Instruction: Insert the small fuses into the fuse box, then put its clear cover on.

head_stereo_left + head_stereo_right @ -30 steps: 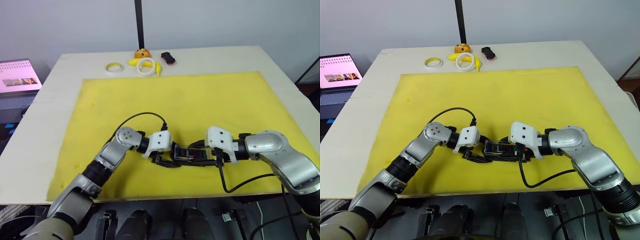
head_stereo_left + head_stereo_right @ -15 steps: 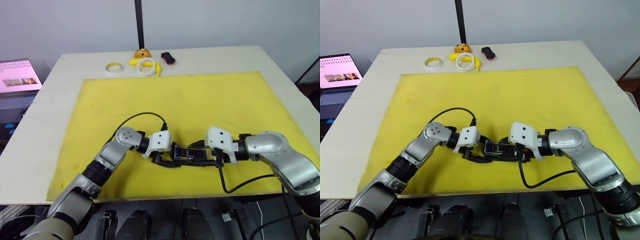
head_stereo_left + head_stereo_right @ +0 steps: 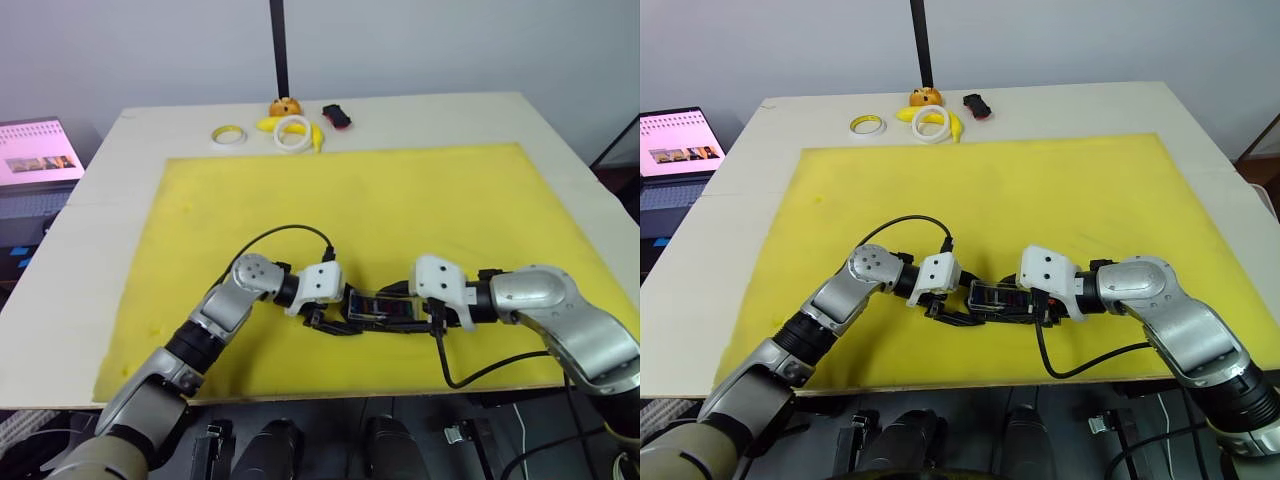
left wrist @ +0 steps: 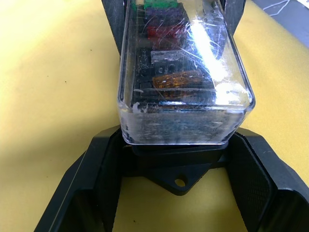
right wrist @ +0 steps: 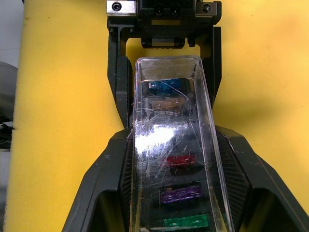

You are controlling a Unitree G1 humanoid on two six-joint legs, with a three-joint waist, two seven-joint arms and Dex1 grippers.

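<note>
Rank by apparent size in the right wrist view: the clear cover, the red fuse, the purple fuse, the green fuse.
1. clear cover, by far the largest.
2. purple fuse, red fuse and green fuse: all look much alike; the nearer ones loom larger and the green is cut by the edge, so no ranking.

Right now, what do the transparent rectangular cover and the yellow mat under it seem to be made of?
The transparent rectangular cover looks like hard clear plastic with a glossy finish: it shows bright glare and many fine scratches, and coloured fuses are visible through it. The yellow mat seems to be soft foam with a matte finish: its surface looks finely porous and gives no shine.
</note>
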